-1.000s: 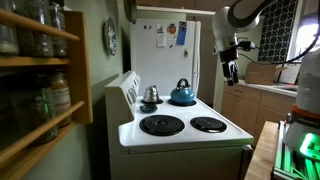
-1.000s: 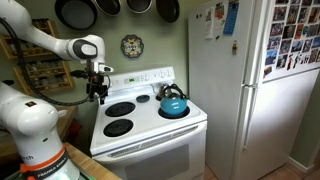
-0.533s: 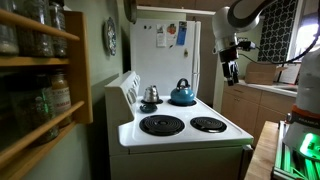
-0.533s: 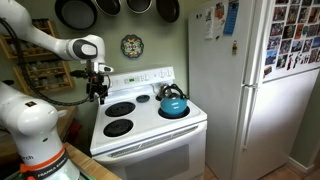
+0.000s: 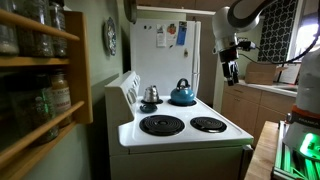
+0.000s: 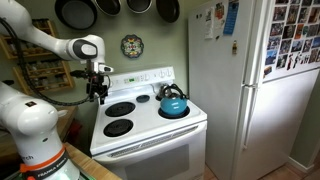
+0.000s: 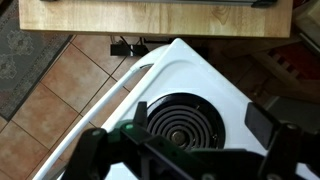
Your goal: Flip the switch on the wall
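Observation:
The pale grey-green wall runs behind the white stove and carries a round plate; it also shows in an exterior view. I cannot make out a switch on it in any view. My gripper hangs open and empty above the stove's left front burner, and it also shows in an exterior view. In the wrist view my gripper looks straight down on a coil burner, with one dark finger on each side.
A blue kettle and a small silver pot stand on the right burners. The white refrigerator stands beside the stove. A wooden shelf unit holds jars. Pans hang on the wall. A wooden counter lies beyond the stove.

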`<state>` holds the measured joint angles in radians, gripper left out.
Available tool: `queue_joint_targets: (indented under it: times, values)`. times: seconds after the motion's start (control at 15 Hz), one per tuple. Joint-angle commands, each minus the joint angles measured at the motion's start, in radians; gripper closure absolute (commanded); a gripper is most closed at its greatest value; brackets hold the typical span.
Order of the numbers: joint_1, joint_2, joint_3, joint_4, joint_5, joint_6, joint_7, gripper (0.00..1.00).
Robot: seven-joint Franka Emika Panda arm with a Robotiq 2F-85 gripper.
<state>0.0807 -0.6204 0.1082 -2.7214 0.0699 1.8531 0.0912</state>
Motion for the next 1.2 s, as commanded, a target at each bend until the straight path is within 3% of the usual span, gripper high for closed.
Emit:
queue_joint_targets:
  times: [0.0, 0.47, 0.73, 1.13]
  values:
    - [0.036, 0.036, 0.018, 0.04, 0.006, 0.023, -0.023, 0.0]
    - [0.168, 0.135, 0.046, 0.176, 0.147, 0.207, -0.12, 0.0]
    - [0.237, 0.206, 0.03, 0.239, 0.317, 0.345, -0.214, 0.0]
    - [0.354, 0.336, 0.025, 0.335, 0.68, 0.539, -0.491, 0.0]
